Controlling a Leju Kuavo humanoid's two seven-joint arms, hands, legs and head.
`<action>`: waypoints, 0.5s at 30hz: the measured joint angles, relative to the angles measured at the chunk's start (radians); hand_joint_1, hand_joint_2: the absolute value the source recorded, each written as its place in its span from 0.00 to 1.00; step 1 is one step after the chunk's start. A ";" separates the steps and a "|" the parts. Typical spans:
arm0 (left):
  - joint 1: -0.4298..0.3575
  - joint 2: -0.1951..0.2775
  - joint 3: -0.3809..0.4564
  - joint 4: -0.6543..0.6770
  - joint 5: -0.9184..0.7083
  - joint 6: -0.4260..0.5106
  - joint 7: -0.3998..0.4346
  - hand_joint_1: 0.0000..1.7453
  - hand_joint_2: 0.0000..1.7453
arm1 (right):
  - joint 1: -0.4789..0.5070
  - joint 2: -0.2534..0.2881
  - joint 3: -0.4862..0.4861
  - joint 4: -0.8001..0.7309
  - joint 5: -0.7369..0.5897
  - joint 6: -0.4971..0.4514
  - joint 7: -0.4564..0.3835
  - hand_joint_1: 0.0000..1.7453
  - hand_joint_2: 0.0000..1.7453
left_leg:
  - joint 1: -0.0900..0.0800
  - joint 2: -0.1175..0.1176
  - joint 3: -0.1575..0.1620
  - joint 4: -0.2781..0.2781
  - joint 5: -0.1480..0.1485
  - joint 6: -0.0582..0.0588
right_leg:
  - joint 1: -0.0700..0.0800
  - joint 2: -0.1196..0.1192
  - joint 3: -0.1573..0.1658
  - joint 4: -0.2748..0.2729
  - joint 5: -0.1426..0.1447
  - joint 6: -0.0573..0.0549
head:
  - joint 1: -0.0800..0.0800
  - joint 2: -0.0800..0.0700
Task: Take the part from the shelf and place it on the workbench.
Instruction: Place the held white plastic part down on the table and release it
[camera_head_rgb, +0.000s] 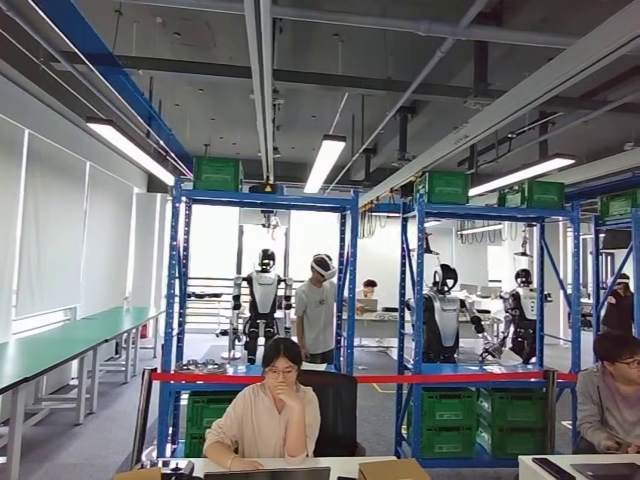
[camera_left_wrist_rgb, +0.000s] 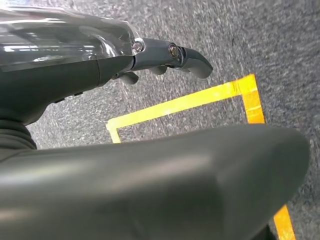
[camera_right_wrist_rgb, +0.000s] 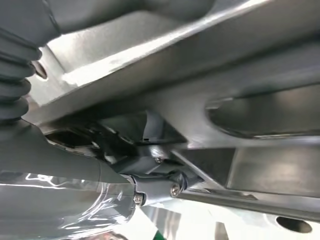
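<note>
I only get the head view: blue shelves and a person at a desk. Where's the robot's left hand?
Observer: The left hand hangs above grey carpet, fingers stretched out, holding nothing.
Operator: Is anything on the floor there?
Observer: Yes, yellow tape marks a corner on the carpet.
Operator: And the right hand?
Observer: The right hand sits close against a silvery metal piece with holes; I cannot tell whether it grips it.
</note>
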 joint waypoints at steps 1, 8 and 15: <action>0.000 0.000 0.000 0.000 0.000 0.000 0.000 0.00 0.00 | -0.001 0.000 -0.002 0.000 -0.003 0.002 -0.007 0.00 0.00 | 0.000 0.000 0.000 -0.002 0.001 -0.005 | 0.003 0.000 0.002 -0.006 -0.002 -0.003 | 0.000 0.000; 0.005 0.002 0.000 0.000 0.002 0.003 -0.001 0.00 0.00 | -0.014 0.003 -0.018 -0.001 -0.065 0.071 -0.091 0.00 0.00 | -0.001 0.000 -0.094 0.215 -0.119 -0.025 | -0.002 -0.005 0.010 -0.028 0.011 -0.033 | 0.000 0.000; 0.011 0.010 0.000 0.000 0.007 -0.004 -0.011 0.00 0.00 | -0.055 -0.040 -0.089 -0.005 -0.248 0.221 -0.226 0.00 0.00 | 0.004 0.002 -0.011 0.027 -0.005 -0.023 | 0.005 0.001 0.000 0.001 -0.006 -0.016 | -0.001 0.000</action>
